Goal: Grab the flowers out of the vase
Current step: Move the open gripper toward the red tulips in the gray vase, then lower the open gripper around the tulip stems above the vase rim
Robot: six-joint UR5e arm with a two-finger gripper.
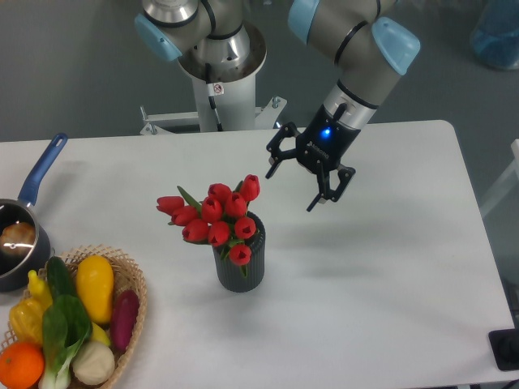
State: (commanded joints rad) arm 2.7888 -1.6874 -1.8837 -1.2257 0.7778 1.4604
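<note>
The flowers (217,215), a bunch of red tulips with green leaves, stand in the vase (241,267), a short dark grey ribbed cylinder at the table's middle. My gripper (290,186) hangs open above the table, up and to the right of the bunch, close to the topmost tulip but apart from it. Nothing is between its black fingers (318,197).
A wicker basket (130,279) of mixed vegetables sits at the front left corner. A dark saucepan (16,251) with a blue handle stands at the left edge. The robot's base column (219,89) rises behind the table.
</note>
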